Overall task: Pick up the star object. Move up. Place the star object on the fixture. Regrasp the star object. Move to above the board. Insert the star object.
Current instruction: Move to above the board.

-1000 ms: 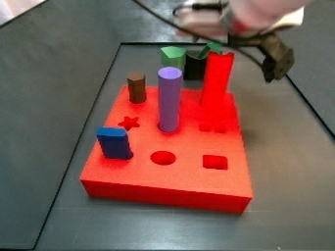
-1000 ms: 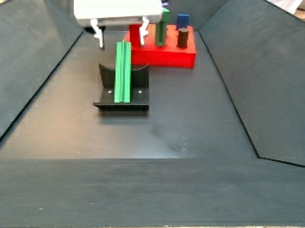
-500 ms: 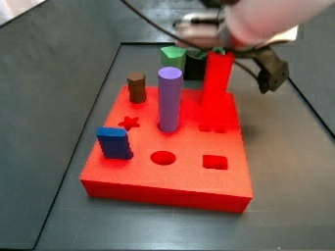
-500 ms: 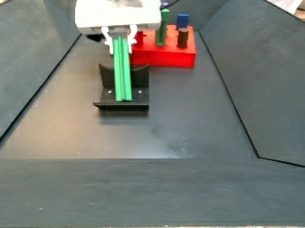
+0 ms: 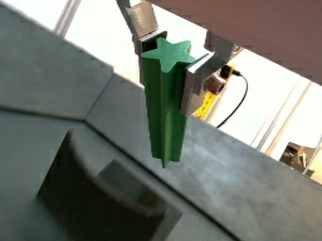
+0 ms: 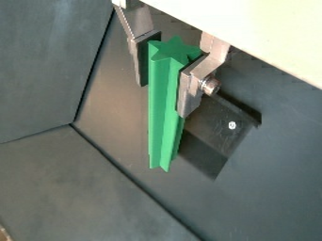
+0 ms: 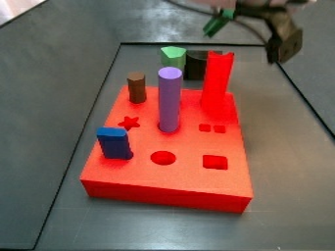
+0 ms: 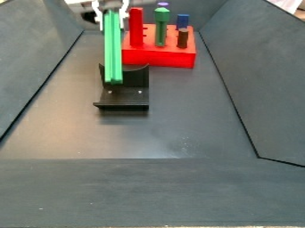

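Between my gripper point(image 6: 168, 58) fingers point(image 6: 136, 42): star object point(image 6: 164, 113), clenched near top end, long axis slanting down from jaws. Below rod tip sits fixture point(image 8: 123, 91), rod hanging clear above it in side view. Beyond fixture, farther from gripper: board point(image 8: 167, 58). I judge next move travels rod over toward board, axis turned vertical.

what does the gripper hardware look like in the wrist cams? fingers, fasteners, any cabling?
In both wrist views the gripper has two flat silver metal finger plates, slim and rectangular. One finger carries a stepped silver block with a round bolt head on its side. A thin dark cable loops behind it in a wrist view. No markings are visible.
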